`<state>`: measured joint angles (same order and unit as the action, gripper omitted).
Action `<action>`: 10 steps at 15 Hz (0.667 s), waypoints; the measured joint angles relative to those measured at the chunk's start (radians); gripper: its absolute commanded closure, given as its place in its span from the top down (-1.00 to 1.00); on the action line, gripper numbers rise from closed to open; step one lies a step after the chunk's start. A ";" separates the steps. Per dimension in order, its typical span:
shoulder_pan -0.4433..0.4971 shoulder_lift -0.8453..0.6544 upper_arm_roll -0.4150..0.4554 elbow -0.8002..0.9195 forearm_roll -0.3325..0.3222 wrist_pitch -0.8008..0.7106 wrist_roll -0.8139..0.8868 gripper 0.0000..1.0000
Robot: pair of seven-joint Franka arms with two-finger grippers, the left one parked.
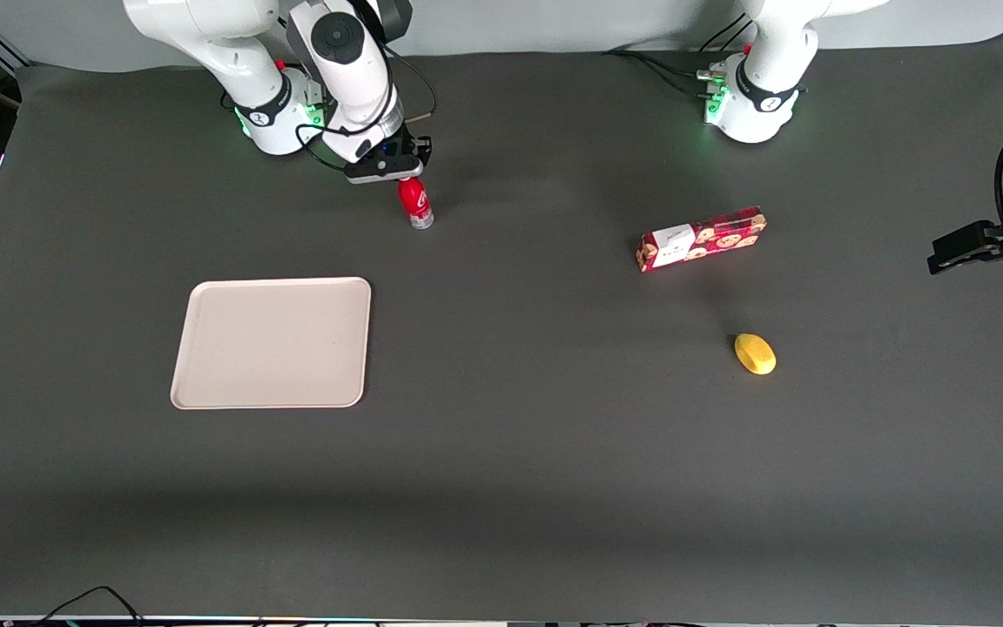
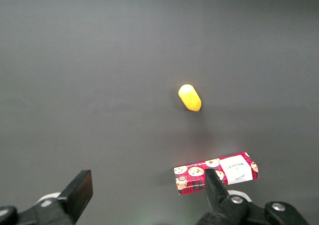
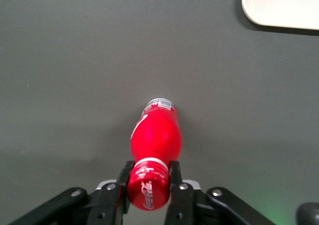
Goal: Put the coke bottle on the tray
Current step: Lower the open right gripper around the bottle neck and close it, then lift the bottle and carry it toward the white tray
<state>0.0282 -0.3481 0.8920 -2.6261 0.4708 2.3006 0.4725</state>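
I see the gripper (image 1: 406, 177) clamped on the coke bottle (image 1: 415, 203) by its cap, at roughly 1 o'clock from the tray (image 1: 205, 383). Bare dark table (image 1: 501, 488) lies between bottle and tray; nothing stands in that lane. Cookie box (image 1: 700, 239) and yellow object (image 1: 755, 353) sit well apart toward the parked arm's end, off this path.

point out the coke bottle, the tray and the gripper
coke bottle (image 3: 155, 135): right wrist view, red body
tray (image 1: 273, 342): front view, flat middle
gripper (image 3: 149, 182): right wrist view, between fingertips at the cap
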 measured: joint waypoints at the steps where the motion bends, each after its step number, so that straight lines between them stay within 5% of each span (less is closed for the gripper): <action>1: -0.001 0.000 0.000 0.000 0.000 0.000 0.001 -1.00; 10: -0.005 0.002 -0.058 0.068 -0.001 -0.062 0.033 -1.00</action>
<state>0.0236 -0.3462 0.8339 -2.5579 0.4699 2.2387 0.5053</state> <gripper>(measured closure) 0.678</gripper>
